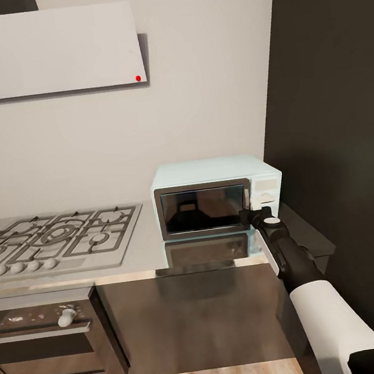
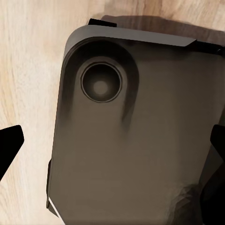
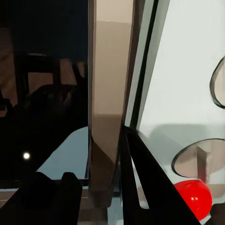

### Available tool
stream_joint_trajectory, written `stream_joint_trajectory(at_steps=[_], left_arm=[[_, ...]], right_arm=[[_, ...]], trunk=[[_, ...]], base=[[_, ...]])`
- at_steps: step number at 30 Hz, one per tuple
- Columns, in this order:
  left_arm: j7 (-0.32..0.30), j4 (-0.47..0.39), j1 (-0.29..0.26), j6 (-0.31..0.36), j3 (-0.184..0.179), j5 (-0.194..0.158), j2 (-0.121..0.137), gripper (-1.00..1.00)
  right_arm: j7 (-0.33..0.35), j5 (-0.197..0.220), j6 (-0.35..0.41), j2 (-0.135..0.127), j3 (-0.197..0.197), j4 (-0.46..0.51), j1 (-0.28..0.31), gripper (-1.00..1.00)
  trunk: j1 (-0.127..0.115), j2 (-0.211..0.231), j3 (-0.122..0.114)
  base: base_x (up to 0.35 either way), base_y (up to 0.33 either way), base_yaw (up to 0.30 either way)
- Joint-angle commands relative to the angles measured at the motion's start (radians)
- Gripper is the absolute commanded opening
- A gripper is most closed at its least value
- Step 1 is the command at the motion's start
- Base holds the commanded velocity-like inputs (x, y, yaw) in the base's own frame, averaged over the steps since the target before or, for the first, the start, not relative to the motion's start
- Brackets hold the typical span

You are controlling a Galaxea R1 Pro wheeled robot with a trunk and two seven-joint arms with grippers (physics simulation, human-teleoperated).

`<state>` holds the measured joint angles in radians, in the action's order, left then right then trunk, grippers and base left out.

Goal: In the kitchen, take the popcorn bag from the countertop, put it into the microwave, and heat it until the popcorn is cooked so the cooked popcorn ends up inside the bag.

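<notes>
No text, label, brand or number can be read on anything here.

A kitchen — gas hob [image 1: 61,233], oven [image 1: 50,338], microwave [image 1: 217,195].

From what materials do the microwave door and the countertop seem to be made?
The microwave door looks like dark glossy glass in a brushed steel frame: it mirrors dim shapes. The countertop looks like smooth light-grey polished metal, since the microwave's front reflects in it. Both are renders, so this stays a guess.

I see soft, even light on the pale wall [image 1: 199,92]; the hood [image 1: 47,52] casts a faint shadow beneath. The countertop [image 1: 142,251] mirrors the microwave [image 1: 217,195], and my renders look slightly blurred.
</notes>
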<state>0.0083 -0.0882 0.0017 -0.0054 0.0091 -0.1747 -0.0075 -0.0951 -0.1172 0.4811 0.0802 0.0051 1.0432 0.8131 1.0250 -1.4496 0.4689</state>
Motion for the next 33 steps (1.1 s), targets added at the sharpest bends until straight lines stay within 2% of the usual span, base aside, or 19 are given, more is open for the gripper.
stream_joint_trajectory(at_steps=[1, 10, 33], left_arm=[[0.001, -0.001, 0.0, -0.001, 0.0, -0.006, 0.0, 1.0], [0.002, -0.001, 0.0, -0.001, 0.002, -0.008, -0.002, 1.0], [0.002, -0.001, 0.0, -0.001, 0.003, -0.009, -0.002, 1.0]], right_arm=[[0.006, 0.028, 0.004, 0.001, 0.012, 0.0, 0.0, -1.0], [0.006, 0.028, 0.006, 0.001, 0.012, 0.0, 0.0, -1.0], [-0.009, 0.027, 0.01, 0.001, 0.013, 0.0, 0.0, -1.0]], trunk=[[0.0, 0.0, 0.001], [0.0, 0.0, 0.001], [0.0, 0.0, 0.001]], base=[[0.0, 0.0, 0.0], [-0.05, 0.0, 0.0], [-0.252, 0.0, 0.0]])
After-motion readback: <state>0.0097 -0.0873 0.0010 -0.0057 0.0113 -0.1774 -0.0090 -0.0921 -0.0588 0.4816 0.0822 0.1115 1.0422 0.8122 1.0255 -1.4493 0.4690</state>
